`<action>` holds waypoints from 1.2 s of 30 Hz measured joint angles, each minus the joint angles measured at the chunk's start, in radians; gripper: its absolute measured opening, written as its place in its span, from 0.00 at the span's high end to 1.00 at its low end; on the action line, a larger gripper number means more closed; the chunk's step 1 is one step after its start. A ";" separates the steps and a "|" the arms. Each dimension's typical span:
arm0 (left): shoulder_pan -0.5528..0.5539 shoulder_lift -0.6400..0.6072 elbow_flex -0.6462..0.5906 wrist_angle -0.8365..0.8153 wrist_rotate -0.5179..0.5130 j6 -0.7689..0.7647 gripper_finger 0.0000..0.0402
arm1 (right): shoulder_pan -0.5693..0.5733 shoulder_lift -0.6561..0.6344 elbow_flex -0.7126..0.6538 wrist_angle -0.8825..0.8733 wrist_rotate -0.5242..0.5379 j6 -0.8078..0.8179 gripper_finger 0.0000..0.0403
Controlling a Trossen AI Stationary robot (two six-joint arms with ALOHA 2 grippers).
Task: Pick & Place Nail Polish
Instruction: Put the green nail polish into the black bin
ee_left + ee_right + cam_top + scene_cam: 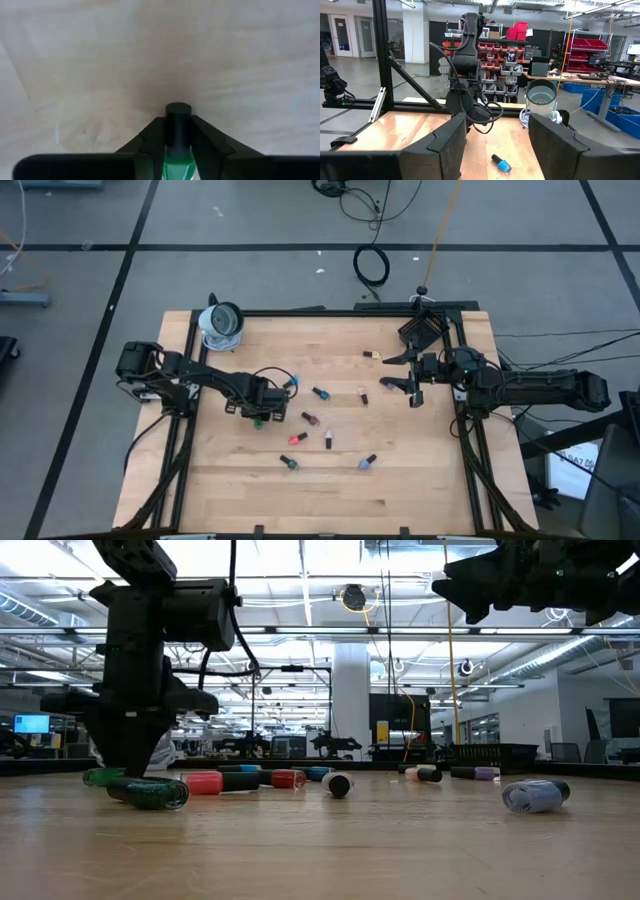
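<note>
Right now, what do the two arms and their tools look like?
Both arms are dark, nearly black, built of blocky jointed segments. A black cable loops beside the left tool. The right tool has two broad, angular matte-black fingers. No markings are legible.

free: bare table (230, 490) along the near edge | blocked: scattered nail polish bottles (310, 420) mid-table | canister (222, 323) at far-left corner

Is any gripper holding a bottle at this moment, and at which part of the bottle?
The left gripper grips a green nail polish bottle around its dark cap, low at the wooden table. The right gripper is open and holds nothing.
</note>
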 joint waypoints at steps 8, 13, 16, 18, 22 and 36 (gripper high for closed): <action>0.023 -0.002 0.003 0.049 -0.093 0.184 0.91 | 0.000 0.000 0.000 -0.002 0.000 0.016 0.50; 0.029 -0.037 0.065 0.150 -0.224 0.381 0.91 | 0.000 0.000 0.000 -0.028 0.003 0.001 0.50; 0.028 -0.097 0.119 0.292 -0.332 0.601 0.91 | 0.000 0.001 0.000 -0.063 0.004 -0.001 0.50; 0.028 -0.131 0.135 0.398 -0.379 0.757 0.91 | 0.000 0.011 0.000 -0.069 0.009 -0.001 0.50; 0.028 -0.190 0.139 0.696 -0.405 1.094 0.91 | 0.000 0.050 0.000 -0.066 0.083 0.015 0.50; 0.105 -0.171 0.141 1.144 -0.020 1.594 0.91 | 0.003 0.513 0.002 0.448 0.111 0.105 0.50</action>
